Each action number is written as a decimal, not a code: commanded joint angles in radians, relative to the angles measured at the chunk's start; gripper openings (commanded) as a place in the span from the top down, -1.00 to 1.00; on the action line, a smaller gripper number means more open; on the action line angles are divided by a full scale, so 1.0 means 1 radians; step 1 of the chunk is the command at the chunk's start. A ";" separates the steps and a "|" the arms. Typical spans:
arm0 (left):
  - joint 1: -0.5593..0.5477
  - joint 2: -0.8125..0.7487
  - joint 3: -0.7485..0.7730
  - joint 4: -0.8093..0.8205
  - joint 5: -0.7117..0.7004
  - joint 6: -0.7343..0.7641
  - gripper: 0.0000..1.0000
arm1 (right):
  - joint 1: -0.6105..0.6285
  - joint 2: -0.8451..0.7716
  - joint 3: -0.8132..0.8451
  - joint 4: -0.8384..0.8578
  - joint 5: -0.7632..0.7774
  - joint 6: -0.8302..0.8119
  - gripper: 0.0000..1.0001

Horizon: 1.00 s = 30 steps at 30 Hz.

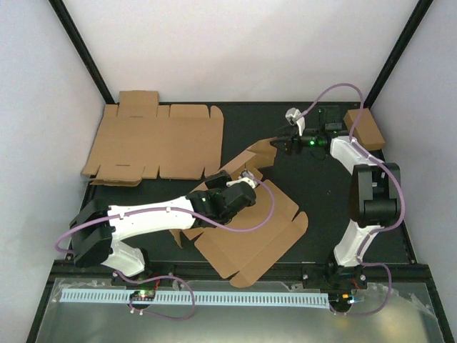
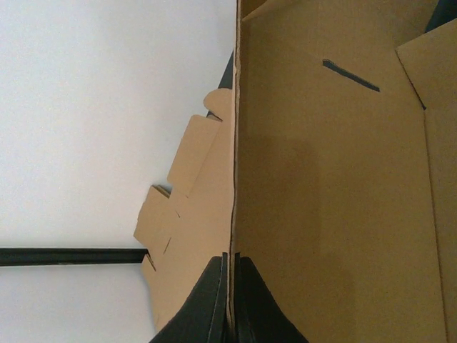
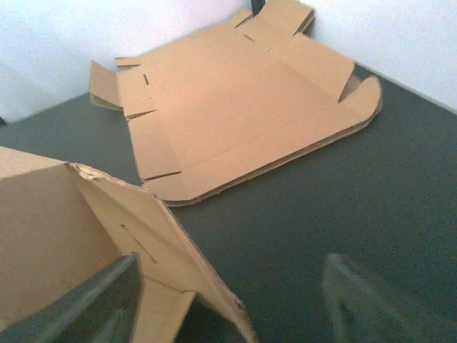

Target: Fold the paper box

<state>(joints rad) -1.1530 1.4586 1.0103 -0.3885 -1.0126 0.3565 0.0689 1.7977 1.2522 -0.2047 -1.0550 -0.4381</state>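
L tool (image 2: 230,259) pinches paper box (image 1: 243,239) wall edge, pressed tight. R tool (image 1: 283,143) spread, empty, just beside raised flap (image 1: 258,153) at box's far end; R arm nearer it.

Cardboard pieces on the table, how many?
3: a flat brown die-cut sheet far left, possibly several stacked; the part-folded brown paper box centre; a small closed brown box far right.

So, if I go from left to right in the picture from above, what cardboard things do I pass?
flat cardboard sheets → half-folded paper box → small closed brown box
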 commanded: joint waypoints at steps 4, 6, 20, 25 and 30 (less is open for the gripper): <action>0.016 -0.020 -0.004 0.023 0.014 -0.001 0.97 | 0.029 0.040 0.083 -0.242 -0.072 -0.182 0.04; 0.016 -0.023 -0.003 0.021 0.016 -0.003 0.97 | 0.036 0.033 0.074 -0.233 -0.061 -0.175 0.14; 0.015 -0.030 0.004 0.009 0.013 -0.012 0.97 | 0.082 -0.226 -0.220 0.171 0.068 0.169 0.97; 0.016 -0.026 0.018 -0.010 0.012 -0.025 0.97 | 0.146 -0.318 -0.265 0.165 0.195 0.251 0.97; 0.016 -0.025 0.033 -0.022 0.010 -0.031 0.97 | 0.207 -0.343 -0.232 0.091 0.302 0.320 0.97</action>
<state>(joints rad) -1.1305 1.4399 1.0092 -0.4046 -1.0447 0.3473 0.2298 1.4872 0.9833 -0.1173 -0.8169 -0.2211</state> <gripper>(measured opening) 0.018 0.035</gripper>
